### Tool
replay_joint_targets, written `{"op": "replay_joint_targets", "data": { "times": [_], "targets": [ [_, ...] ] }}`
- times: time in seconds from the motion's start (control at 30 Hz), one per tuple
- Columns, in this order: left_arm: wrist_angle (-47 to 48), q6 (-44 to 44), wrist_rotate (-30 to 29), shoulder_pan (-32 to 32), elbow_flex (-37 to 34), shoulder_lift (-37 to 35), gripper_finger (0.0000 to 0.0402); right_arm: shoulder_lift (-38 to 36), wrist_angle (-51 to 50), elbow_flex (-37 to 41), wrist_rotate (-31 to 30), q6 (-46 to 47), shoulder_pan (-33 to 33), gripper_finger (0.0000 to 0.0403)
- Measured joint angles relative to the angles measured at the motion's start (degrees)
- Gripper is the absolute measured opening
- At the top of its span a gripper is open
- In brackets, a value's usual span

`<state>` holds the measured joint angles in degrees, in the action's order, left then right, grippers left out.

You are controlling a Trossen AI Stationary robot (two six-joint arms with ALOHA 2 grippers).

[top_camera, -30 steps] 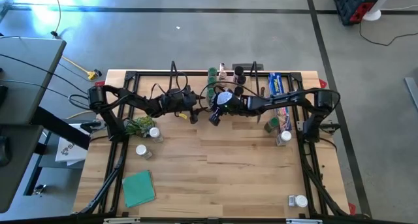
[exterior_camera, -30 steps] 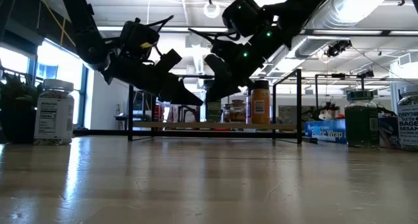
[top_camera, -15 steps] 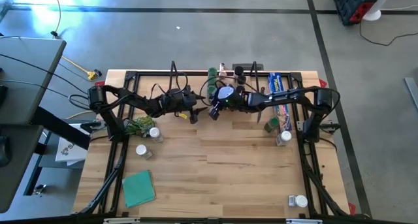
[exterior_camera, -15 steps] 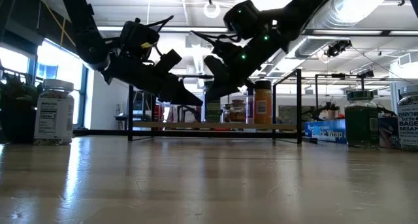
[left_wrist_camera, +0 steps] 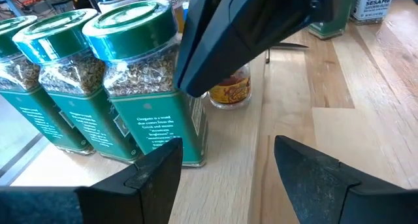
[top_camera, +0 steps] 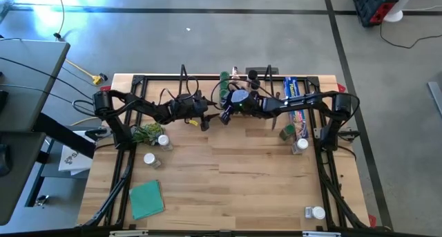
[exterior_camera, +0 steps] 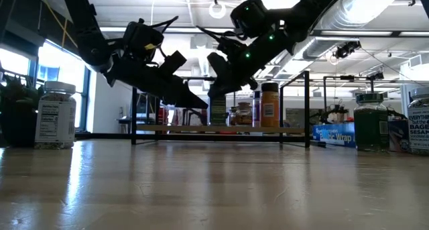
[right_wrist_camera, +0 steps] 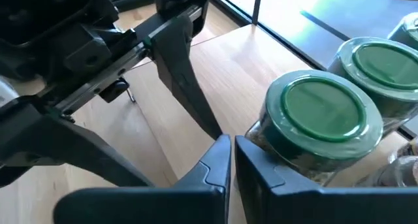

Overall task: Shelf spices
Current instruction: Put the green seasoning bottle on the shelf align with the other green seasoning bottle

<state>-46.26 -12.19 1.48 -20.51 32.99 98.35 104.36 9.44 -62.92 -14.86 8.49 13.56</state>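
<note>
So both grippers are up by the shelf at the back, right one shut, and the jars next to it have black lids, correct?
Not quite: the lids are green, not black. The right wrist view shows the shut right gripper beside the green-lidded jars. The left gripper is there too, by the shelf.

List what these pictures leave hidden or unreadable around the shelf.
- High view: the shelf board and its jars are mostly covered by both arms.
- Left wrist view: the right gripper hides the top of the small orange-labelled jar.
- Low view: shelf jar labels are too small to read.
</note>
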Motion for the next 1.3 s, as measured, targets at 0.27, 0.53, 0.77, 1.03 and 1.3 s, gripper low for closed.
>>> {"op": "replay_joint_targets", "data": {
  "times": [0.27, 0.53, 0.77, 1.03, 1.3],
  "targets": [
    [0.00, 0.03, 0.00, 0.02, 0.00, 0.00, 0.0239, 0.00, 0.39, 0.00, 0.13, 0.00, 1.19, 0.0016],
    [0.61, 0.11, 0.00, 0.04, 0.00, 0.00, 0.0239, -0.41, 4.31, 0.00, 4.88, -1.10, 0.81, 0.0016],
    [3.99, 1.17, -0.11, 0.06, -0.07, 0.00, 0.0239, -7.95, -1.68, -0.02, 1.61, -2.20, -1.09, 0.0016],
    [3.56, 2.89, -0.65, 0.09, -0.09, 0.00, 0.0239, -20.76, -16.26, -0.04, -6.74, -2.48, -1.18, 0.0016],
    [5.05, 6.05, -5.32, 4.78, -0.46, -0.02, 0.0239, -35.23, -38.55, -0.04, -3.83, -4.69, -11.08, 0.0016]
  ]
}}
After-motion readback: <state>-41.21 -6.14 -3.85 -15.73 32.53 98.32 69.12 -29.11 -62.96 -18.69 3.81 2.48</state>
